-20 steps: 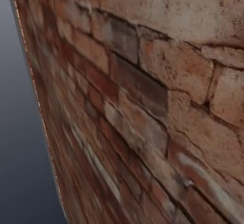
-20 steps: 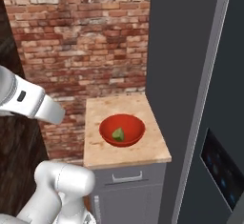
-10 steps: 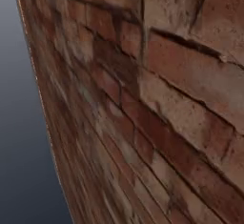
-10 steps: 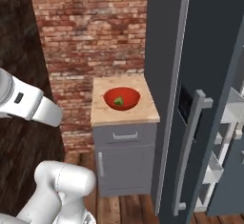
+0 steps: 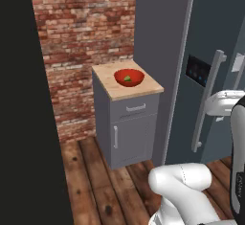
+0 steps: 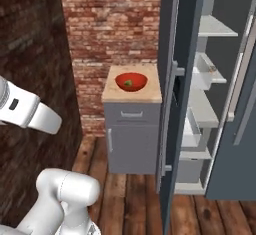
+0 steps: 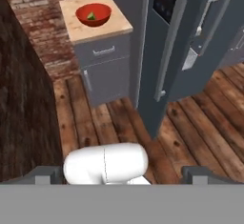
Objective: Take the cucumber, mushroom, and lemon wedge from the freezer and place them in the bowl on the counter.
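below, at six o'clock in the hand view, the gripper is shown with its two dark fingertips set far apart at the left and right of the lower edge; the jaws are spread wide and nothing is held between them. the gripper is seen well apart from every task item, above a plank floor of reddish-brown wood.

toward eleven o'clock in the hand view, the counter is shown as a light beige slab over a grey cabinet with one drawer and metal handles. the bowl, red and glossy, is placed on that slab, and a small green piece is seen lying inside it; whether this piece is the cucumber or the lemon wedge cannot be told at this size.

just beside the counter, at one o'clock, the freezer is shown as a tall dark slate-blue body with a long grey bar handle. in the right base view the freezer door is seen swung open edge-on at the centre, and pale grey inner shelves are exposed at three o'clock; a tiny brownish item is seen on one shelf, too small to be named.

a red brick wall is shown behind the counter in both base views.
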